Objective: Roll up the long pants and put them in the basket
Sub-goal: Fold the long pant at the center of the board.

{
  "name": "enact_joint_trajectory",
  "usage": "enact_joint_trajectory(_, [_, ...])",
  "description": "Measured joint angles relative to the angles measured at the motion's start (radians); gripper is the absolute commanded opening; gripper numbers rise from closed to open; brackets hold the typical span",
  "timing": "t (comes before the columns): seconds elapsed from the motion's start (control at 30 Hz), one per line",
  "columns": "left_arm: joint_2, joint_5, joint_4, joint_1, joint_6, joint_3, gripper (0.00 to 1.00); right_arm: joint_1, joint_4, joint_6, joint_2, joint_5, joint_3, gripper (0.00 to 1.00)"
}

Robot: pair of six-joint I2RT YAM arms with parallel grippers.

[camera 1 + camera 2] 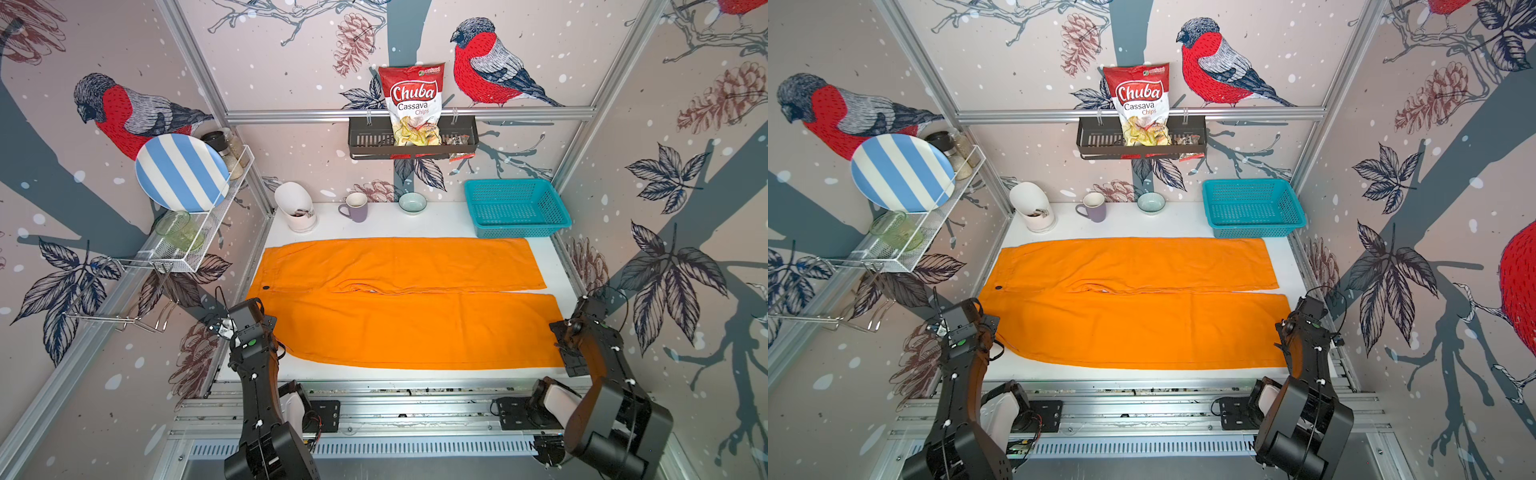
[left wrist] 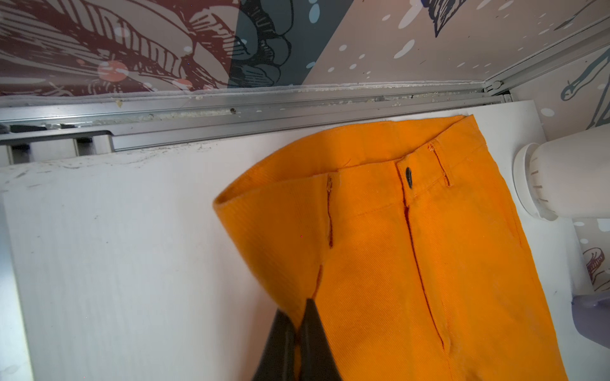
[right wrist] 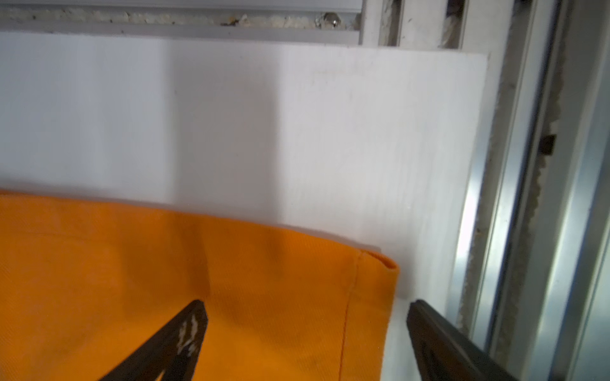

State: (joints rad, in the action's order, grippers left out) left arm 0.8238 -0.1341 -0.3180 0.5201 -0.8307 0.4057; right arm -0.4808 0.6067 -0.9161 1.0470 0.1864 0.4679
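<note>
The long pants lie flat across the white table. The waist is at the left, the two legs run to the right, and a dark button sits on the waistband. In the left wrist view, my left gripper is shut on the orange fabric at the near waist corner, which rises in a fold off the table. My right gripper is open and hangs over the hem of the near leg. One finger is over the cloth and the other is past the leg's near side edge, over the table.
Along the back of the table stand a teal basket, a small bowl, a purple mug and a white holder. A wire rack with a striped plate juts from the left wall. A chips bag stands on the rear shelf.
</note>
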Motion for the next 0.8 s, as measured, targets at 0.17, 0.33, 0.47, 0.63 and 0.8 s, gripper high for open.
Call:
enact_joint_trajectory(0.17, [-0.002, 0.002, 0.001, 0.000, 0.000, -0.001, 0.00, 0.000, 0.003, -0.003, -0.001, 0.009, 0.005, 0.97])
enact_joint_trajectory(0.33, [-0.006, 0.003, 0.001, 0.000, 0.000, -0.001, 0.00, -0.009, -0.020, -0.003, -0.002, 0.016, -0.017, 0.86])
enact_joint_trajectory(0.47, [-0.011, 0.006, 0.000, 0.000, 0.000, -0.001, 0.00, -0.014, -0.046, -0.003, 0.013, 0.030, -0.040, 0.80])
enact_joint_trajectory(0.63, [-0.021, 0.021, -0.001, 0.000, -0.002, 0.005, 0.00, -0.026, -0.077, 0.001, 0.027, 0.071, -0.053, 0.37])
enact_joint_trajectory(0.8, [-0.037, 0.029, -0.005, 0.000, -0.008, 0.015, 0.00, -0.051, -0.134, 0.001, 0.019, 0.037, -0.061, 0.05])
